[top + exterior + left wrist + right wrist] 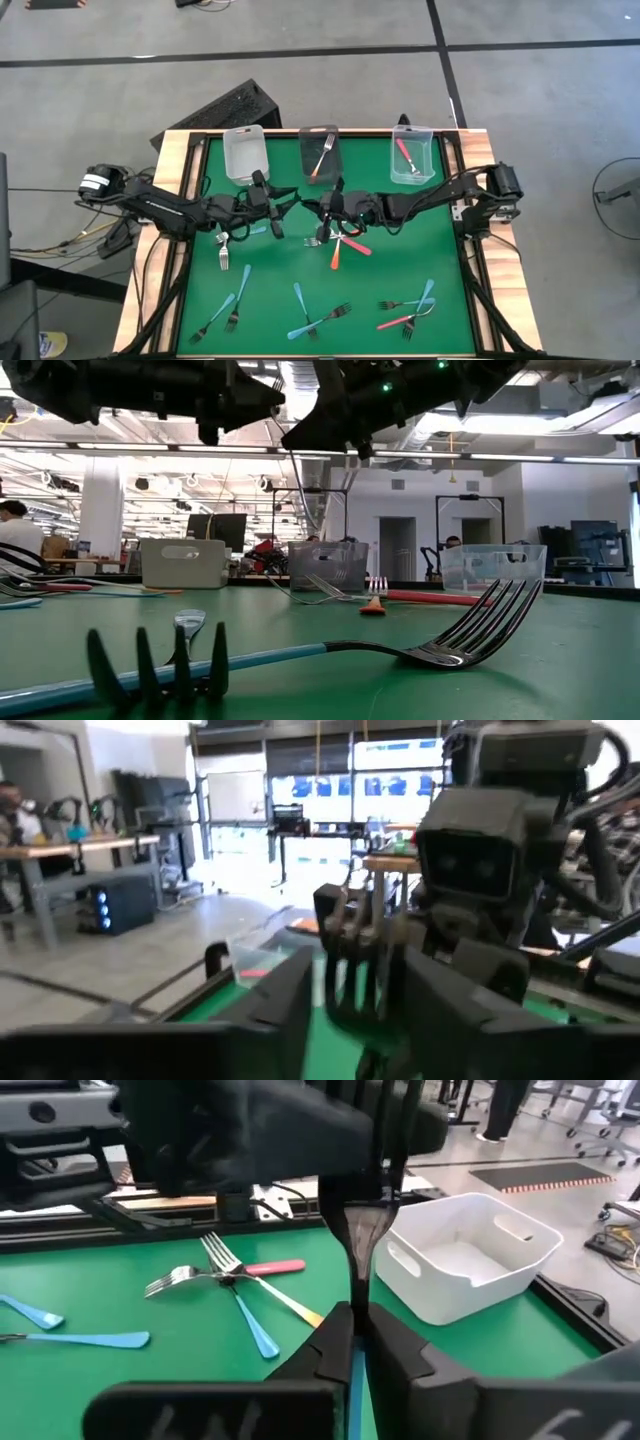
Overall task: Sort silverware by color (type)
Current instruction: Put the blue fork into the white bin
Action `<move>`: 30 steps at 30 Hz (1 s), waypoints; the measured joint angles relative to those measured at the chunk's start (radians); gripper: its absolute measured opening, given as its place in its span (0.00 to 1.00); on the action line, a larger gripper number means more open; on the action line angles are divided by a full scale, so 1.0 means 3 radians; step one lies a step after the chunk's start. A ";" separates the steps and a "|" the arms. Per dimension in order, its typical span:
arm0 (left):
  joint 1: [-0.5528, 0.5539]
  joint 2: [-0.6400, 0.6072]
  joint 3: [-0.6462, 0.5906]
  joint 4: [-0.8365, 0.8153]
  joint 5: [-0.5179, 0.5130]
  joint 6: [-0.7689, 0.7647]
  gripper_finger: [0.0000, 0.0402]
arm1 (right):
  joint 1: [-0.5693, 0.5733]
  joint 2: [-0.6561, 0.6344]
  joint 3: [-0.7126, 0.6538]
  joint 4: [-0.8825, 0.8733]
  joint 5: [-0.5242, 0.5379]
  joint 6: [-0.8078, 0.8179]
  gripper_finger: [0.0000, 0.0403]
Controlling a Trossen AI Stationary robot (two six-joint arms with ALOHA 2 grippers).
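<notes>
Mid-handover above the green surface (400,260): right end effector (352,1330) clamped on a light-blue-handled metal fork (358,1245), tines up, meeting the left end effector (283,207), fingers parted. Next, likely release, then carry to the white rectangular bin (245,152).

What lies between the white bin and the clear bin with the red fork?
The high view shows a dark bin there, holding one orange-handled fork.
</notes>
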 joint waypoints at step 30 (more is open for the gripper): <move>0.2461 -0.1400 0.1108 -0.4334 0.0187 0.0300 0.00 | 0.0000 -0.0003 0.0001 -0.0414 0.0093 0.0435 0.23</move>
